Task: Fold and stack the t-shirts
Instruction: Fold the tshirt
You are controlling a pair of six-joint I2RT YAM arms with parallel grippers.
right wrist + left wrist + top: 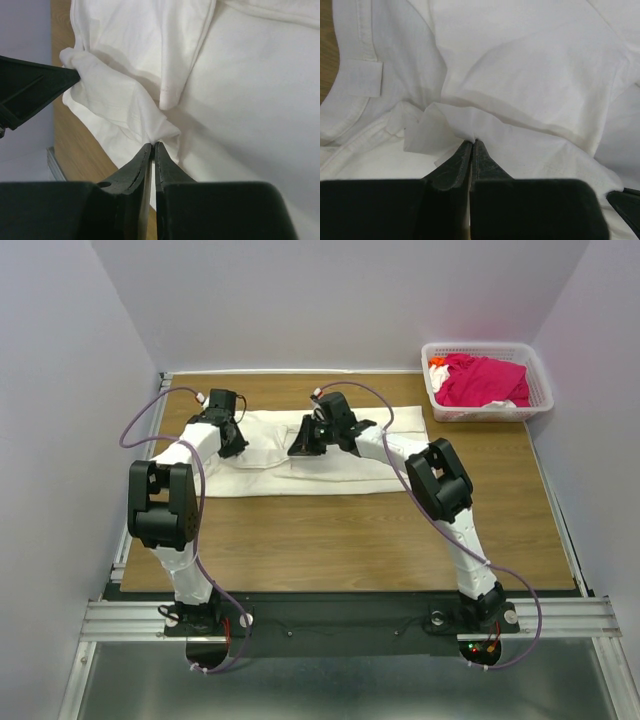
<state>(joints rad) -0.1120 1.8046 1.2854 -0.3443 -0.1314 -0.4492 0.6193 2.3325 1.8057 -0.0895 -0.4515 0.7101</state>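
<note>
The large off-white t-shirt (280, 475) lies spread on the far half of the wooden table. My left gripper (238, 448) is shut on a raised fold of it (472, 140), near the collar (355, 75). My right gripper (303, 447) is shut on another pinch of the same shirt (153, 143) close to its edge, a short way right of the left gripper, whose finger (30, 90) shows in the right wrist view gripping cloth. The magenta-pink t-shirt (485, 380) lies crumpled in the basket at the back right.
The white lattice basket (487, 413) stands at the table's far right corner, with a bit of orange cloth (437, 362) and white cloth beside the pink shirt. Bare wood (350, 540) lies between the shirt and the arm bases. Grey walls enclose three sides.
</note>
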